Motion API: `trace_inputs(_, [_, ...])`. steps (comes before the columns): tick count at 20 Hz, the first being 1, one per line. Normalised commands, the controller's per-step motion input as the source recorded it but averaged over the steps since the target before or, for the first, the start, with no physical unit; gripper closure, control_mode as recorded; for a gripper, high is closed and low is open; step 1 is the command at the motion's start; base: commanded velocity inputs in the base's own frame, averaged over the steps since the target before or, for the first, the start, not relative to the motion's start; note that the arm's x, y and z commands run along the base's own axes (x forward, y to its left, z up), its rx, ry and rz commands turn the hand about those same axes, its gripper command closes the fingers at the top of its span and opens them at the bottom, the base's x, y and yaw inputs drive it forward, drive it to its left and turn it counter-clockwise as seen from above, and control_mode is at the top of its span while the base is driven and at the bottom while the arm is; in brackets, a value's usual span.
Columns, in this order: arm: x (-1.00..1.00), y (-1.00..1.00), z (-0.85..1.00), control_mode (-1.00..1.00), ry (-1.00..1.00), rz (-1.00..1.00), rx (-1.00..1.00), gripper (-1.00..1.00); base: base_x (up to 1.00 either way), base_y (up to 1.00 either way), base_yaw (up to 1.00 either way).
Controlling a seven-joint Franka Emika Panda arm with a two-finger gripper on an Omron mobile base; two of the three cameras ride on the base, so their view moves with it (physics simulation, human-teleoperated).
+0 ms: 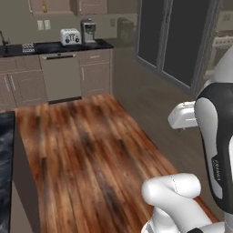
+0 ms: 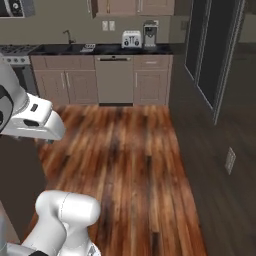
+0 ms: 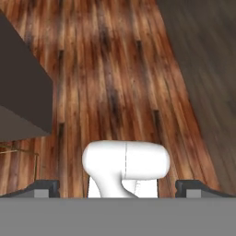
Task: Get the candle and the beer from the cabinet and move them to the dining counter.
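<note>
My gripper (image 3: 117, 186) is open, its two dark fingertips (image 3: 42, 187) wide apart with nothing held between them, and it looks down at the wooden floor. I cannot make out the candle; a yellowish bottle, likely the beer, shows in the open wall cabinet. Taupe wall cabinets (image 1: 91, 5) (image 2: 135, 5) hang over the far worktop; the open one is the cabinet. A strip of the dining counter's black veined top (image 1: 4, 159) shows at the left edge of the left base view. Its dark side panel (image 3: 23, 92) stands to the left in the hand view.
Wooden floor (image 1: 91, 150) stretches ahead to the far worktop (image 1: 54, 47), which carries a toaster (image 1: 70, 36) and a coffee machine (image 1: 87, 31), with a dishwasher (image 1: 60, 77) below. Tall dark doors (image 1: 177, 41) line the right wall. Thin gold stool legs (image 3: 18, 150) stand by the island.
</note>
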Motion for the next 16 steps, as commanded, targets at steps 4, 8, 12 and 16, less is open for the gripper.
trace_inputs(4, [0.0, 0.0, 0.0, 1.0, 0.0, 0.0, 0.0, -1.0, 1.0, 0.0, 0.0])
trace_inputs(8, [0.0, 0.0, 0.0, 1.0, 0.0, 0.0, 0.0, -1.0, 1.0, 0.08, 0.0])
trace_inputs(12, [0.0, 0.0, 0.0, 1.0, 0.0, 0.0, 0.0, -1.0, 1.0, 0.13, 0.0])
trace_inputs(16, [0.0, 0.0, 0.0, 1.0, 0.0, 0.0, 0.0, -1.0, 1.0, 0.1, 0.0])
